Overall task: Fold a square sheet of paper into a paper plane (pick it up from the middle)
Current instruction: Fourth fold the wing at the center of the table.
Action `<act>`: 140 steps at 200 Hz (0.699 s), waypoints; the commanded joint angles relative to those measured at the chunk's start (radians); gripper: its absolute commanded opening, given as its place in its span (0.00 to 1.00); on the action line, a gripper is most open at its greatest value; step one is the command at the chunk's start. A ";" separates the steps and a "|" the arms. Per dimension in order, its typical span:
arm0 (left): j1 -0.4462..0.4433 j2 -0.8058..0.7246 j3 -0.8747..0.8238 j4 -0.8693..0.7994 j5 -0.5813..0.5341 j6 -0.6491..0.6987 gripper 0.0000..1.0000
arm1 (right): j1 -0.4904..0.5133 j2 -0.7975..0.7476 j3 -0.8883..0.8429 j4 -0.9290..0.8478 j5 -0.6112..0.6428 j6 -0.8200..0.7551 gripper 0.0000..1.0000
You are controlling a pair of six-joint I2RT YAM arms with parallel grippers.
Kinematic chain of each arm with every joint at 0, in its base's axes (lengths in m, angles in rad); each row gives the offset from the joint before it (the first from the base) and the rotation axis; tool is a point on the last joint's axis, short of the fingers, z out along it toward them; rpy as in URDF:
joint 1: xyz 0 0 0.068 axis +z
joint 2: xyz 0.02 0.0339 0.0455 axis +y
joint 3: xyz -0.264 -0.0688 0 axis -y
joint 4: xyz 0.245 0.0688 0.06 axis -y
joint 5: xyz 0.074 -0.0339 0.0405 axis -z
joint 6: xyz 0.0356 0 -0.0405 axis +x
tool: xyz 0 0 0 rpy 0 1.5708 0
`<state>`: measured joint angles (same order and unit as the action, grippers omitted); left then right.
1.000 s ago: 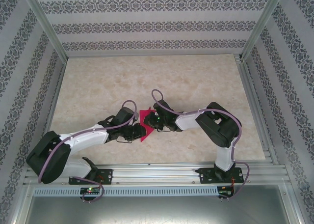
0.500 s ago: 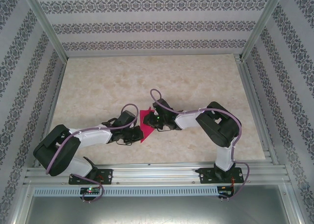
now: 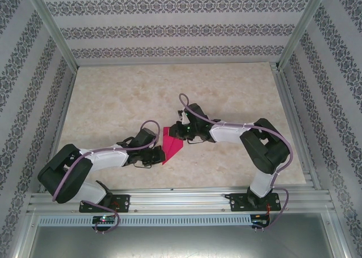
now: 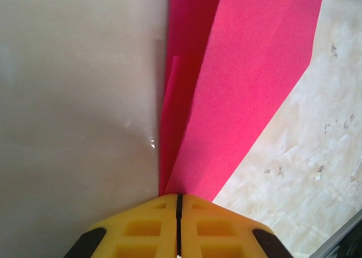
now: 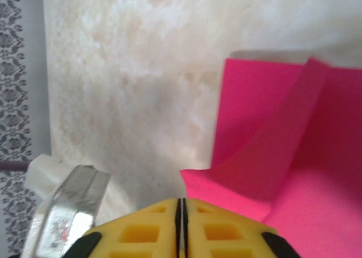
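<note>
The left arm lies low across the table [image 3: 113, 99], reaching from the near left corner toward the middle. The left gripper [image 3: 160, 154] has its 2 yellow fingers [image 4: 153, 224] pressed together, and the wrist view shows the pink paper [image 4: 249, 71] running out from between their tips, so it is pinched there. The paper is partly folded (layers overlap along a crease), and from above it reads as a narrow pointed shape [image 3: 171, 143] near the middle of the table, between the 2 grippers. At the paper's far right edge sits the right gripper [image 3: 176, 132], its fingers [image 5: 220, 229] likewise closed with no gap. A raised flap of paper [image 5: 317, 201] meets their tips; whether that corner is actually clamped I cannot tell.
</note>
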<state>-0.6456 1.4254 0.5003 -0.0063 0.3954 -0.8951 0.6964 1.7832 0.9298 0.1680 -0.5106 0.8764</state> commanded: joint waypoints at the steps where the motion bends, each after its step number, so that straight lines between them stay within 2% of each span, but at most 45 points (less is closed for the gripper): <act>1: 0.007 0.056 -0.023 -0.147 -0.024 0.035 0.09 | 0.056 0.010 0.004 0.002 -0.031 -0.023 0.05; 49: 0.008 0.058 -0.013 -0.160 -0.028 0.040 0.08 | 0.107 0.088 -0.014 0.045 0.009 -0.007 0.00; 69: 0.007 0.061 -0.013 -0.170 -0.039 0.042 0.07 | 0.094 0.105 -0.029 0.047 0.041 -0.021 0.00; 140: 0.007 0.104 -0.031 -0.191 -0.068 0.057 0.05 | 0.008 0.175 -0.045 0.150 0.014 -0.041 0.04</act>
<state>-0.6456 1.4532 0.5236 -0.0170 0.4065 -0.8719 0.7540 1.9179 0.8921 0.2649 -0.5442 0.8631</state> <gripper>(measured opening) 0.065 0.044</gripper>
